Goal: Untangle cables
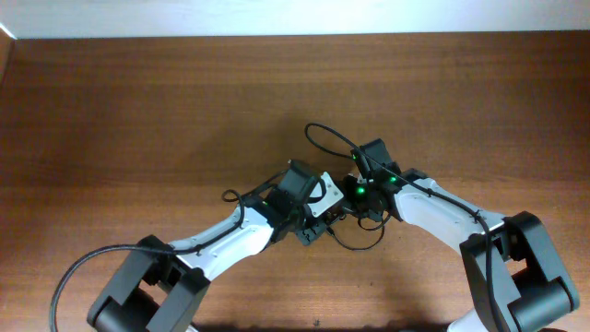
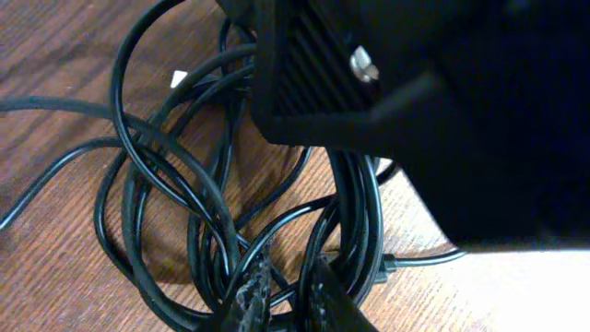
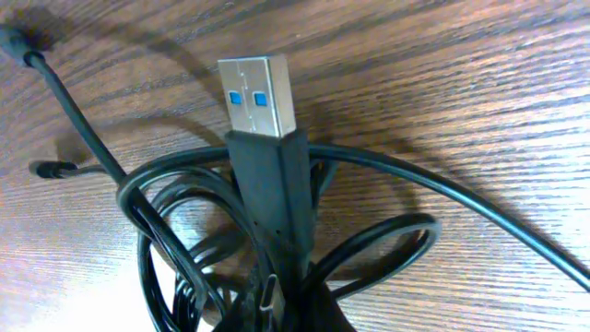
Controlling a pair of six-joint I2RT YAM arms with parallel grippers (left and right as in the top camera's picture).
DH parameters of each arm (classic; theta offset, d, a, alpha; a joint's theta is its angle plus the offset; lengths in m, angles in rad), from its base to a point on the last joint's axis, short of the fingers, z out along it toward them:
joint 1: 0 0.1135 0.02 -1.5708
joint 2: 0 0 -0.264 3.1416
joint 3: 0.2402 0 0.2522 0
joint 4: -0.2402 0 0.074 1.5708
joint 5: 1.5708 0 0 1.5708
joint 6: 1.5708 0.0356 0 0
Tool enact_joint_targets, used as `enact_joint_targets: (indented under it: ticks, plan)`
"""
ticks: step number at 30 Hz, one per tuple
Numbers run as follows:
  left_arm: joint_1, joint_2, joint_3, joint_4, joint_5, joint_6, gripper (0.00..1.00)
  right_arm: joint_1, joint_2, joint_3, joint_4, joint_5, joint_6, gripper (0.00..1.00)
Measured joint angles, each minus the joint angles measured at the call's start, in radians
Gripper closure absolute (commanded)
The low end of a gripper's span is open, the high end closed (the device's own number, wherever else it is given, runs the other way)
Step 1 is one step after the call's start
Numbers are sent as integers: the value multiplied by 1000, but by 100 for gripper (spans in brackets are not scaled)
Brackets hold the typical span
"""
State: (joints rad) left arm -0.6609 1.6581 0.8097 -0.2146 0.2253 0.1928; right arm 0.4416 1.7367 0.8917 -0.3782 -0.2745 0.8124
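The cables are thin black cords knotted in one bundle (image 1: 361, 242) at the table's middle, between both grippers. One loop (image 1: 323, 138) reaches toward the near side and a loose end (image 1: 229, 195) lies there too. In the left wrist view the tangle (image 2: 157, 184) fills the frame, and my left gripper (image 2: 286, 300) is closing on a few strands. In the right wrist view a silvery USB plug (image 3: 258, 92) stands straight up above my right gripper (image 3: 281, 314), which is shut on its black housing and the strands around it. A small silvery plug tip (image 3: 267, 295) shows beside the fingers.
The brown wooden table (image 1: 138, 111) carries nothing else. The right gripper's black body (image 2: 415, 101) hangs close over the tangle in the left wrist view. Both arms (image 1: 221, 235) (image 1: 442, 207) meet near the table's front middle.
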Motion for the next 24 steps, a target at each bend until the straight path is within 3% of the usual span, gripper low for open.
enact_joint_targets:
  ticks: [7,9,13,17,22,24]
  plan:
    - [-6,27,0,48,-36,-16,92,0,4,0,-10,16,5,96]
    - [-7,56,0,95,-34,-32,100,-1,11,0,-10,40,5,96]
    - [-8,64,2,103,-38,-74,100,-1,12,0,-10,45,5,95]
    - [27,47,1,90,-33,-264,100,-1,13,16,-34,18,23,96]
    - [194,-126,-24,-13,93,-647,100,-11,3,79,-142,-108,53,96]
    - [269,-187,-37,-22,110,-697,100,-31,3,78,-161,-125,56,96]
